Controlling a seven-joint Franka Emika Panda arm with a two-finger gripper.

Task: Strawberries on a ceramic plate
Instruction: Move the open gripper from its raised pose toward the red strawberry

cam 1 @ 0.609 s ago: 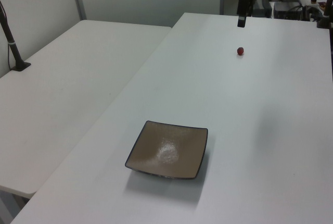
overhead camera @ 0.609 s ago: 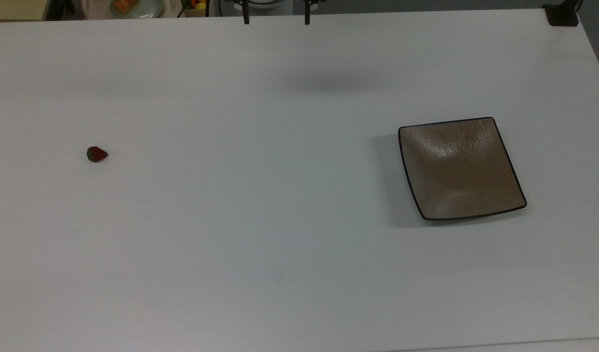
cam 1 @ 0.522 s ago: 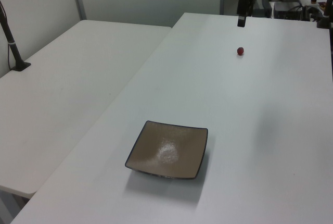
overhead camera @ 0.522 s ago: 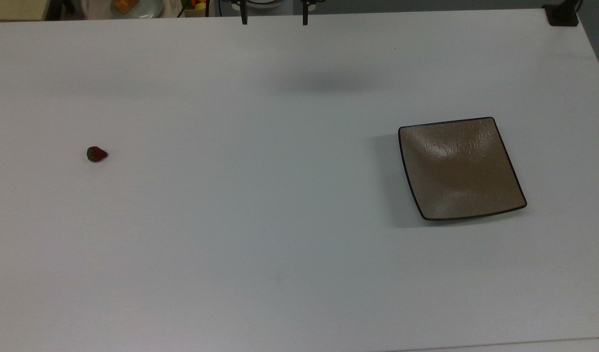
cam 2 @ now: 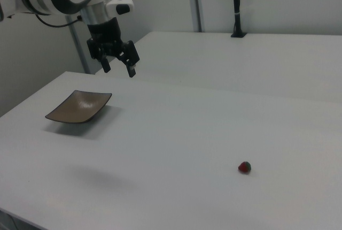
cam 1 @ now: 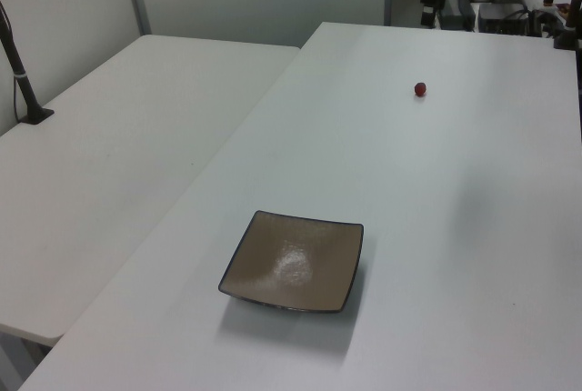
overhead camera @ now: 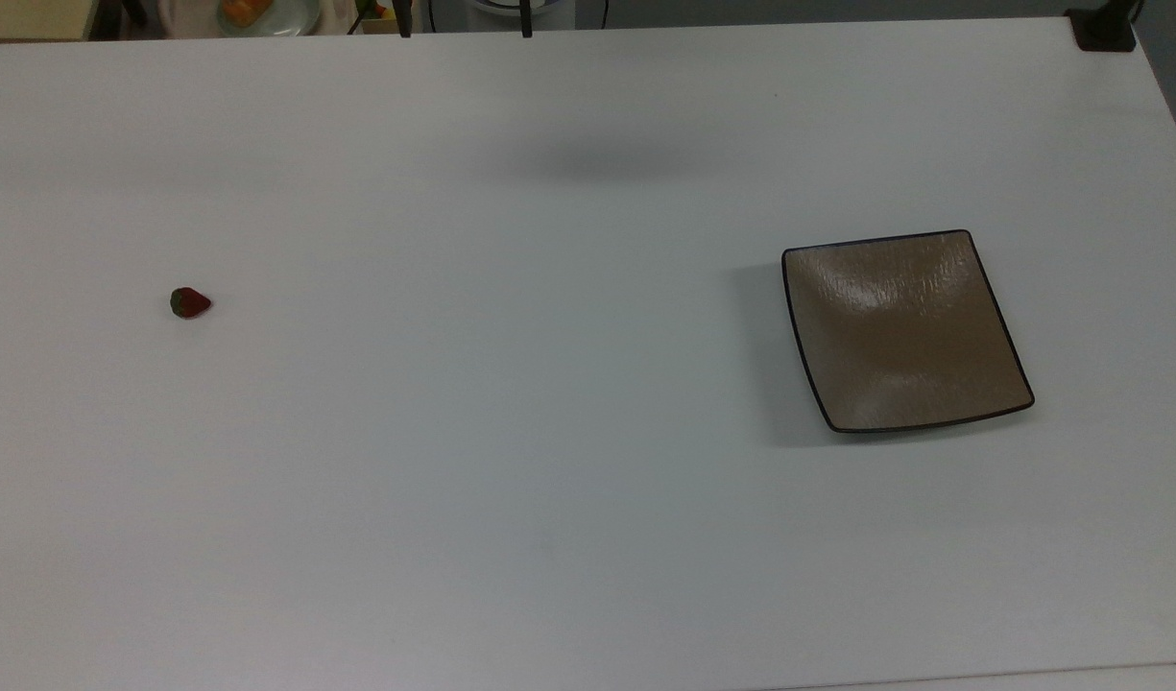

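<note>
So, going L to R in the top view: the strawberry lies on its side on the white table, far left, nothing touching it. The Panda gripper hangs high w/ jaws wide and empty, prob. ready to reach over. The ceramic plate sits bare at right, well apart from the berry, awaiting delivery.
</note>
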